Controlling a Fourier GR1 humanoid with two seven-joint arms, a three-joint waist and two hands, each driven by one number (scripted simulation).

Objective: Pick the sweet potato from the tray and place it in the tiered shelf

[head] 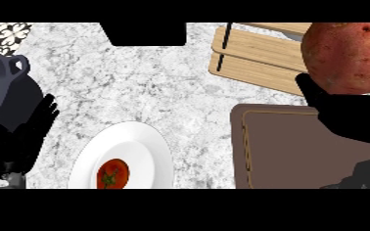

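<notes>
Sweet potato: large, rounded and reddish-brown, with a mottled skin of paler orange and tan flecks; it fills the upper right of the frame and is cut off by the right edge.
Where it is: lifted off the tray, held up close to the view, overlapping the right end of the tiered shelf in the picture.
Right robot hand: black, just beneath the sweet potato at the right edge, a finger or thumb rising along the potato's lower left side; it is curled round the potato from below.
Tray: brown, flat, with a thin lighter rim and rounded corners, in the lower right of the frame, partly hidden by the right robot hand.
Tiered shelf: pale wooden slats with a thin black upright bar, at the upper right, just above the tray.
Left robot hand: black, at the left edge, fingers straight and spread, pointing up.
Jug: dark grey-blue, with a handle, at the far left above the left robot hand.
Plate: white, lower centre-left, carrying a red tomato with a green stalk.
Bench: grey-white speckled stone, under everything.
</notes>
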